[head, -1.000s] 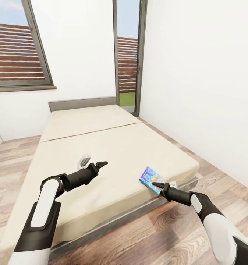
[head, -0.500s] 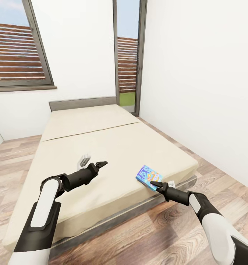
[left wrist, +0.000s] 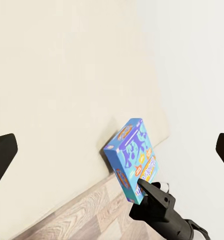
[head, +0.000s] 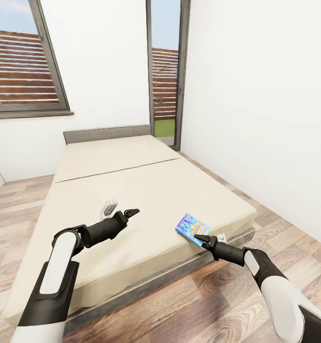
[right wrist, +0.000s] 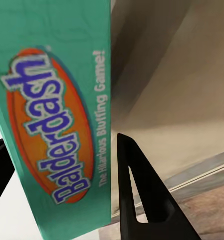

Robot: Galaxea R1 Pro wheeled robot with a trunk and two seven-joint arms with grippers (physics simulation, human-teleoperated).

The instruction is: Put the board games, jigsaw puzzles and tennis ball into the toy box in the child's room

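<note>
A light blue board game (head: pixel 193 228) with cartoon print sits near the front right corner of the cream bed (head: pixel 132 186), tilted up on one edge. My right gripper (head: pixel 203 239) is shut on its near edge; in the right wrist view the teal "Balderdash" side (right wrist: pixel 57 125) lies between the two black fingers (right wrist: pixel 136 195). The left wrist view shows the same box (left wrist: pixel 131 157) with that gripper at its lower corner. My left gripper (head: pixel 131 212) hovers open over the middle of the bed, its fingers (left wrist: pixel 2 157) spread wide, well apart from the box.
The bed's grey headboard (head: pixel 105 134) stands against the far wall below a window (head: pixel 22 62). A tall glass door (head: pixel 165 71) is in the corner. A white wall (head: pixel 265 119) runs close along the bed's right side. Wood-plank floor (head: pixel 217 295) lies in front.
Over the last second the board game and my right gripper shifted slightly left together. The left arm held still. Nothing moved in the last half second.
</note>
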